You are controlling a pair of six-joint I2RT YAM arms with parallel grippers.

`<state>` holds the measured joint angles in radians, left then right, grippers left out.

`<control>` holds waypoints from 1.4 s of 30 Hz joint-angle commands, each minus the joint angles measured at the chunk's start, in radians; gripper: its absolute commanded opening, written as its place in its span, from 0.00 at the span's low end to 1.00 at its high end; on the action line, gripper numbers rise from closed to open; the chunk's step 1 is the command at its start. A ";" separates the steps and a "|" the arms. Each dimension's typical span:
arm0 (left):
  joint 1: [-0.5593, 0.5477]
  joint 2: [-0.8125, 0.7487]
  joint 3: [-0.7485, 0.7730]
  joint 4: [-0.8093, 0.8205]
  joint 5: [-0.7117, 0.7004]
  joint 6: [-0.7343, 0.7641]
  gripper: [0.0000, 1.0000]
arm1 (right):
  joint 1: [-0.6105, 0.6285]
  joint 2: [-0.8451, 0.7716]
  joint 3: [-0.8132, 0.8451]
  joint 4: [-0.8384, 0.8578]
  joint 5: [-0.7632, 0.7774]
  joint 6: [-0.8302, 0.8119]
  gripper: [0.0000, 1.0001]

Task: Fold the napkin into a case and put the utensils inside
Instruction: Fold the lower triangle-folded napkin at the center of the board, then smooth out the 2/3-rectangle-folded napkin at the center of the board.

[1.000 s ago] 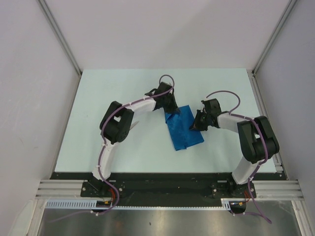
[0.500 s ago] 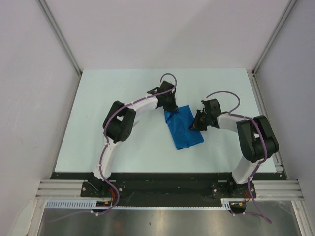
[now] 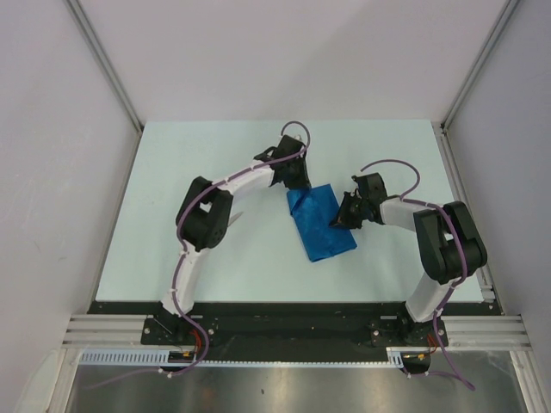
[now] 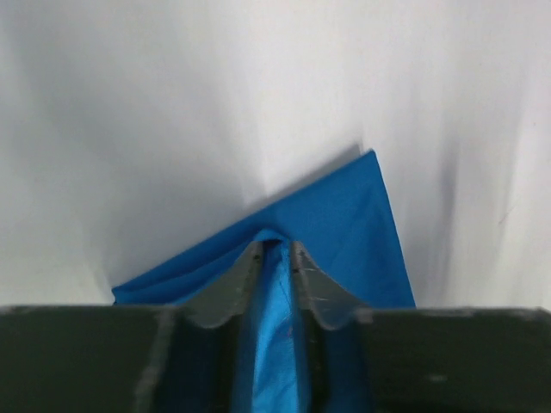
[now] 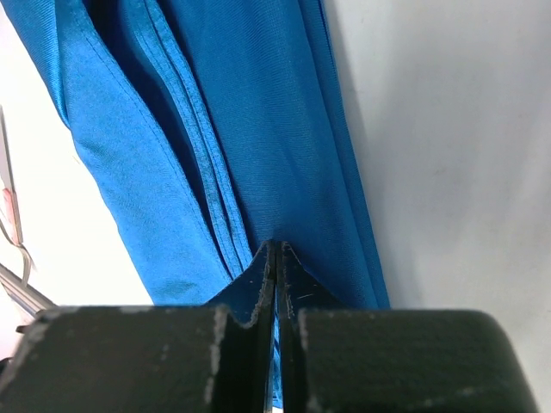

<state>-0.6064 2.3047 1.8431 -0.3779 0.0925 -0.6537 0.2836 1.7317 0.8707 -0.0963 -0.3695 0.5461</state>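
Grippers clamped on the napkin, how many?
1. The left gripper is opening at the far end of the napkin. The right gripper is shut on the cloth at the hems, in from its right edge.

1. The table (image 3: 172, 172) is a flat, pale top, white with a faint green cast. A black strip (image 3: 284, 307) runs along its near edge, where my two arms are bolted.
2. A little right of centre lies the napkin (image 3: 322, 228). It is royal blue and folded into a layered oblong running far to near, with its near end skewed right.
3. Its far left corner tents up off the top, beside my opening left gripper (image 4: 275, 251). My right gripper (image 5: 275, 251) is closed in from its right edge, at the stacked hems.
4. Left of the napkin and well apart from it, by my left elbow, a slim pale-grey utensil (image 3: 238, 218) lies on the table, too small to tell which kind.
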 commanded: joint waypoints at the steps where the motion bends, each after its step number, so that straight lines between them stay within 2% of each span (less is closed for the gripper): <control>1: 0.000 -0.186 -0.079 0.048 0.053 0.028 0.29 | -0.003 -0.014 0.031 -0.039 0.004 -0.038 0.00; 3: 0.003 -0.224 -0.114 0.056 0.061 0.031 0.30 | -0.003 -0.040 0.037 -0.059 0.009 -0.058 0.02; 4: 0.005 -0.258 -0.149 0.057 0.064 0.029 0.30 | -0.003 -0.052 0.039 -0.077 0.010 -0.064 0.12; 5: 0.008 -0.272 -0.168 0.056 0.067 0.028 0.28 | -0.003 -0.061 0.043 -0.085 0.004 -0.072 0.15; 6: 0.011 -0.284 -0.185 0.056 0.070 0.026 0.24 | -0.003 -0.082 0.044 -0.092 0.000 -0.078 0.18; 11: 0.042 -0.283 -0.265 0.086 0.148 0.006 0.14 | -0.001 -0.116 0.042 -0.138 -0.047 -0.117 0.35; 15: 0.046 -0.228 -0.237 0.085 0.184 0.005 0.09 | 0.025 -0.119 0.040 -0.143 -0.080 -0.110 0.37; 20: 0.046 -0.163 -0.182 0.071 0.188 -0.003 0.07 | 0.054 -0.153 0.021 -0.166 -0.077 -0.107 0.53; 25: 0.051 -0.148 -0.151 0.059 0.155 0.032 0.08 | 0.052 -0.216 -0.033 -0.247 0.062 -0.074 0.58; 28: 0.054 -0.191 -0.177 0.074 0.142 0.060 0.16 | 0.046 -0.290 -0.105 -0.247 0.093 -0.026 0.60; 31: 0.062 -0.229 -0.202 0.108 0.136 0.091 0.32 | 0.032 -0.363 -0.151 -0.256 0.124 0.017 0.62; 32: 0.068 -0.235 -0.202 0.112 0.139 0.103 0.41 | 0.026 -0.385 -0.183 -0.256 0.124 0.029 0.63; 35: 0.088 -0.240 -0.196 0.117 0.151 0.134 0.51 | 0.020 -0.464 -0.255 -0.232 0.118 0.072 0.65; 39: 0.115 -0.162 -0.130 0.108 0.212 0.173 0.56 | 0.019 -0.578 -0.341 -0.168 0.112 0.107 0.81; 42: 0.138 -0.075 -0.056 0.091 0.278 0.174 0.55 | 0.008 -0.595 -0.354 -0.151 0.081 0.113 0.84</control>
<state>-0.5022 2.1506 1.6875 -0.3058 0.2764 -0.5274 0.3027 1.1683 0.5327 -0.3122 -0.2737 0.6201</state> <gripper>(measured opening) 0.557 0.830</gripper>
